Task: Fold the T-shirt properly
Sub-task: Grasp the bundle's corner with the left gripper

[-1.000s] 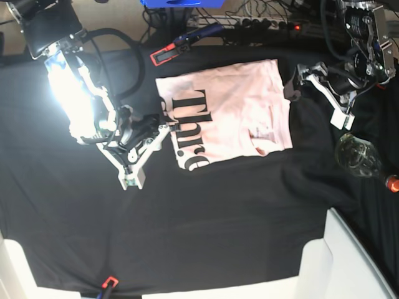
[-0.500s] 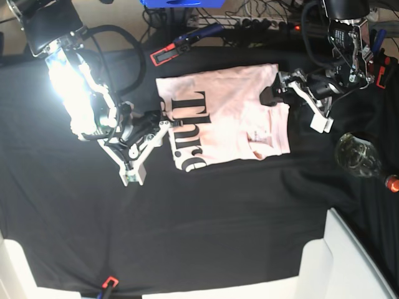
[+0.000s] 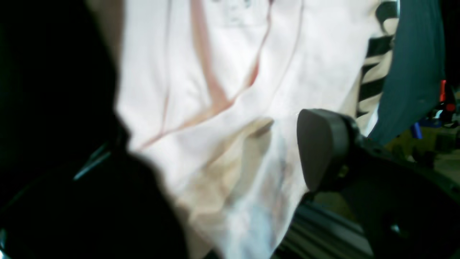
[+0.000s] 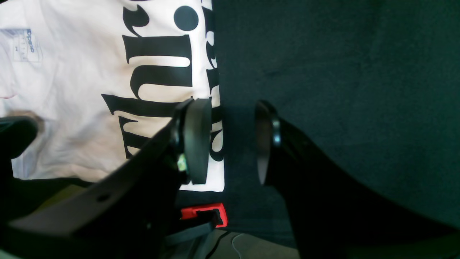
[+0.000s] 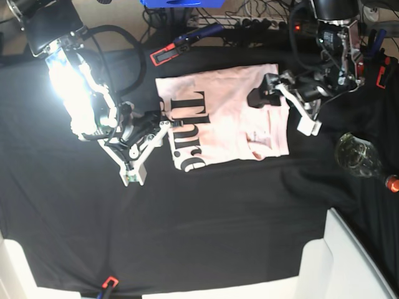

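Folding the shirt (image 5: 224, 112), which lies at the bench (image 5: 206, 224) centre, needs both edges pinched together: left jaws (image 5: 274, 93), wide, are down at 3 o'clock; right jaws (image 4: 230, 140), narrow and empty, straddle the 9 o'clock edge.

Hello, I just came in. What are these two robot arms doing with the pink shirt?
The two arms are folding a pale pink T-shirt that lies on a black table cloth, already folded into a compact rectangle with black lettering showing. The left pincer is wide open, down at the shirt's plain side, and grips nothing. The right pincer is at the lettered edge, with one finger over the shirt and the other over the cloth. Its jaws are apart and empty.
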### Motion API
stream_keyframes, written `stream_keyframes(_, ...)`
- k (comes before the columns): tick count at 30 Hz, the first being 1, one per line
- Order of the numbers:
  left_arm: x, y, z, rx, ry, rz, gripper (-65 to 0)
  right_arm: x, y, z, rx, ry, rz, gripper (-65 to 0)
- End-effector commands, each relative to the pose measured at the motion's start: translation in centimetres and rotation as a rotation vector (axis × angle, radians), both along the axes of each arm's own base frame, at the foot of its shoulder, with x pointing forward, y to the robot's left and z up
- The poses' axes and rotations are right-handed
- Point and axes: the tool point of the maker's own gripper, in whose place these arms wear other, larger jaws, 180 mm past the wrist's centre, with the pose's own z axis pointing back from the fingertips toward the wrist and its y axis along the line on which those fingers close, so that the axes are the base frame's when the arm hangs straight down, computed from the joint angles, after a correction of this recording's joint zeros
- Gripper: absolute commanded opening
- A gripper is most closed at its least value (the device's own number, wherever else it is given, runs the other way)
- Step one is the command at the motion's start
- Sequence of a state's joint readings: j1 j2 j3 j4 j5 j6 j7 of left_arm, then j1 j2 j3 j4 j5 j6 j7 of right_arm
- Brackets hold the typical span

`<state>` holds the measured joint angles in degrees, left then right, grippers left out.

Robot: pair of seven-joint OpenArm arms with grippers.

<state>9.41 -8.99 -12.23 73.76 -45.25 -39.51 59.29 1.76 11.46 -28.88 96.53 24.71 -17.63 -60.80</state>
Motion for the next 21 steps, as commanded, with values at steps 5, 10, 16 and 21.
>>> stream_keyframes(5, 1.2, -2.6, 0.2, -0.029, -0.007, -0.073, -8.7, 1.0, 0.1, 1.0, 0.008, -0.040, 0.000, -44.5)
stream_keyframes(10, 1.6, -3.1, -0.4, -0.045, 0.010, -0.075, -23.3, 1.0, -0.1, 0.9, 0.005, -0.040, 0.000, -44.5)
stream_keyframes(16, 3.3, -2.9, 0.0, -0.045, -0.005, -0.076, -65.0, 1.0, -0.1, 0.9, 0.003, -0.038, 0.000, -44.5)
stream_keyframes(21, 7.0, -1.0, 1.3, 0.031, -0.036, -0.046, -65.0, 1.0, -0.1, 0.9, 0.003, -0.038, 0.000, -44.5)
